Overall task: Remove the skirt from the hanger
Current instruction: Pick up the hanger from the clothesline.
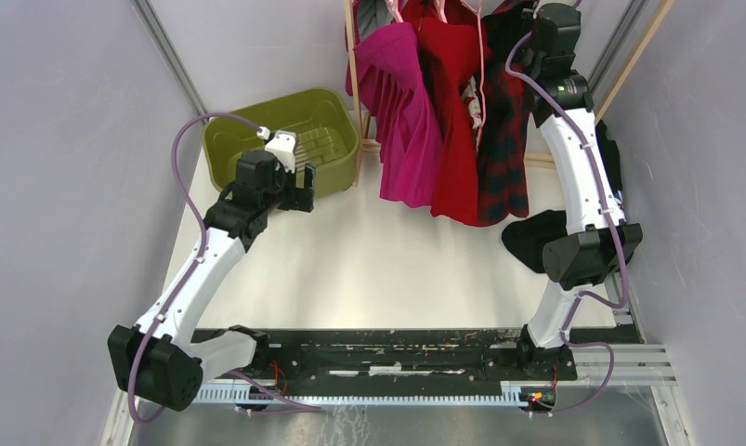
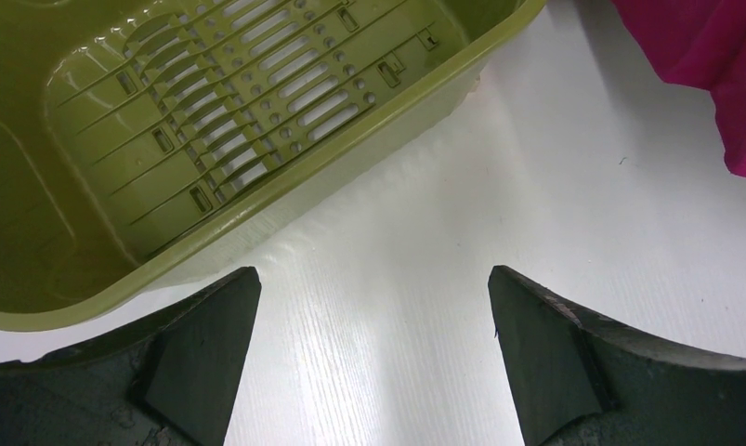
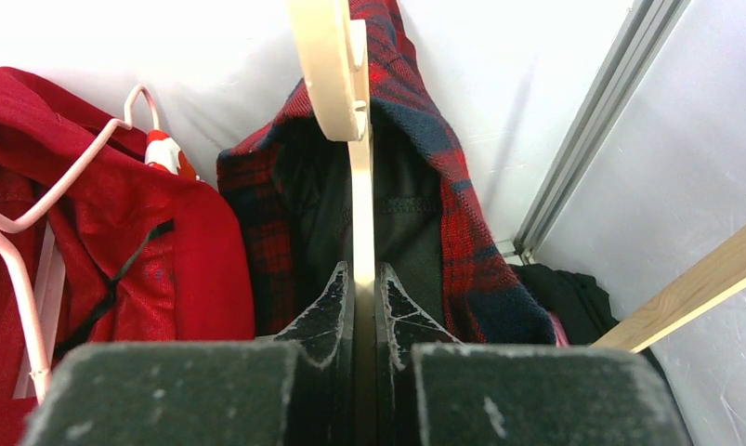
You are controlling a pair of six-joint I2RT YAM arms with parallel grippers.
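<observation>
Table [image 1: 387, 269] open — skirt [image 1: 501, 139] blocks rear.

Left arm [image 1: 190, 279] and right arm [image 1: 573, 163]: the long links are clad in white shells, and the joint housings [image 1: 587, 253] are moulded in black. A purple cable [image 1: 176, 149] is routed along each arm in loose loops.

Left hand [image 2: 371, 279]: two black, wedge-shaped fingers [image 2: 202, 353] with a matte surface are noted.

Right hand [image 3: 364, 279]: the black fingers [image 3: 322, 321] are marked by pale scuffs and scratches.

Black base plate [image 1: 378, 358]: the paint is heavily scratched. Red wires [image 1: 277, 373] are seen at the left base.
</observation>
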